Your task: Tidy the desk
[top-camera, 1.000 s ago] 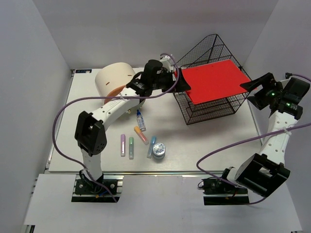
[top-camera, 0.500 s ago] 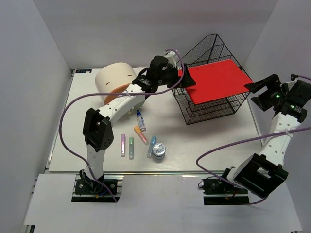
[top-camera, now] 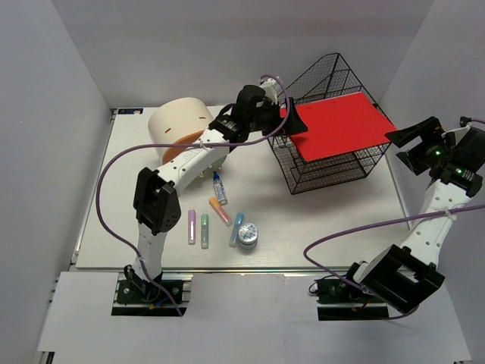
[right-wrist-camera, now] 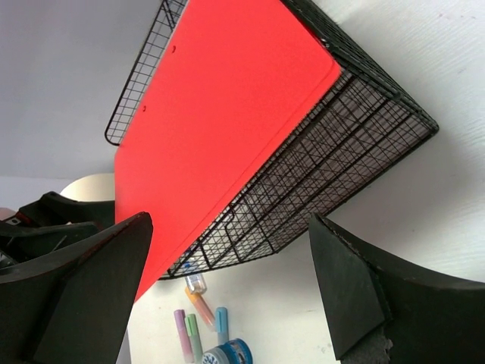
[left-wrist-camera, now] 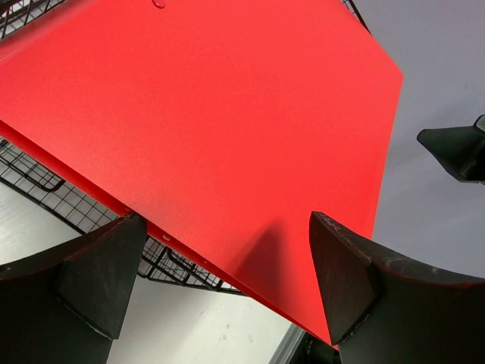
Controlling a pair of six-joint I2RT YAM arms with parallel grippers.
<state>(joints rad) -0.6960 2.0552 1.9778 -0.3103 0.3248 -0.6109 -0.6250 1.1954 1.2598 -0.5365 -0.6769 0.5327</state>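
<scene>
One red folder (top-camera: pixel 337 125) lies flat on top of the basket (top-camera: pixel 326 173), at the far right of the desk (top-camera: pixel 318 220). The desk itself is stiff and fixed, so we only move things on it. We judge the folder to be light, thin, smooth and a little bendy; the best hold is a pinch on its overhanging left edge. The left gripper (top-camera: pixel 294 123) has its fingers spread at that edge and grips nothing. The right gripper (top-camera: pixel 405 146) is also released, apart from the basket. Only the right wrist view shows the pens (right-wrist-camera: pixel 201 318); the left wrist view shows mostly red.
</scene>
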